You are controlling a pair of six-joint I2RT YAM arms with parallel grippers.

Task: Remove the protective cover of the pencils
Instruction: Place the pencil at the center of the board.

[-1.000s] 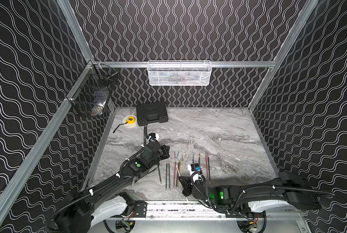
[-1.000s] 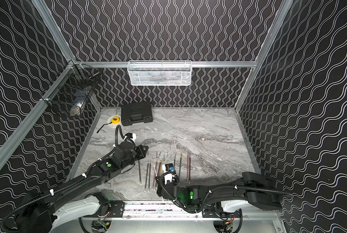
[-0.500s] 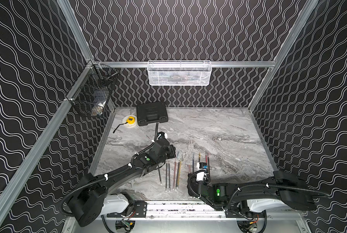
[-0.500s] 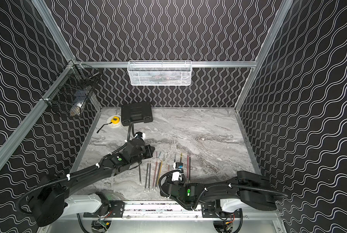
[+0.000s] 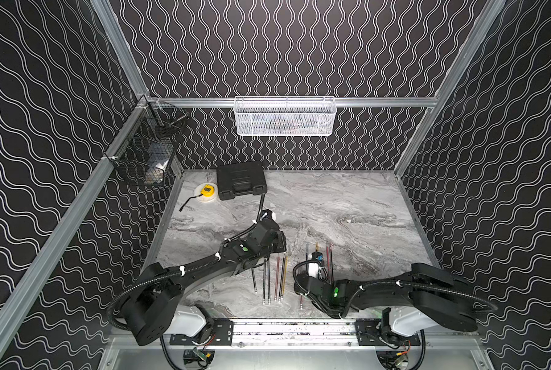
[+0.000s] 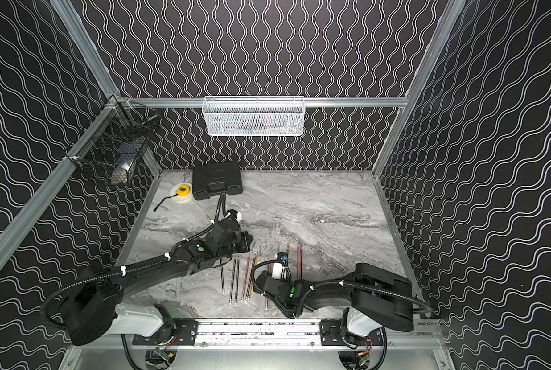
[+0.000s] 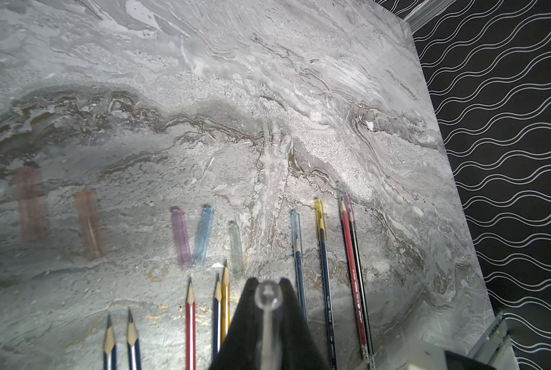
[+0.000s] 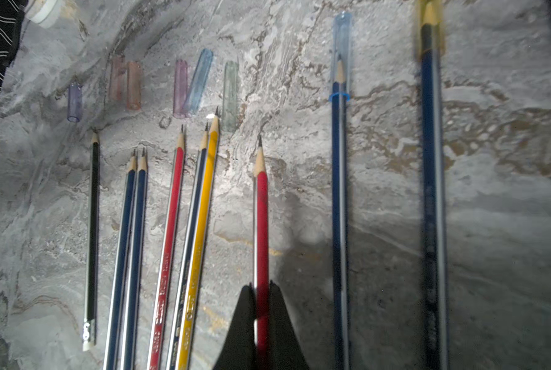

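A red pencil (image 8: 262, 217) is gripped between the closed jaws of the right gripper (image 8: 261, 286), its sharpened tip bare. Other pencils (image 8: 171, 224) are laid side by side on the marbled bench (image 8: 508, 256), with loose translucent caps (image 8: 200, 81) scattered beyond their tips. Two blue pencils (image 8: 340, 208) are shown capped.

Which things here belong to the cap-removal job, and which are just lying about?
Job: pencils; pulled-off caps; left pincer shut on a clear cap; right pincer shut on a red pencil.
Lying about: black case; tape measure; white basket; wire basket.
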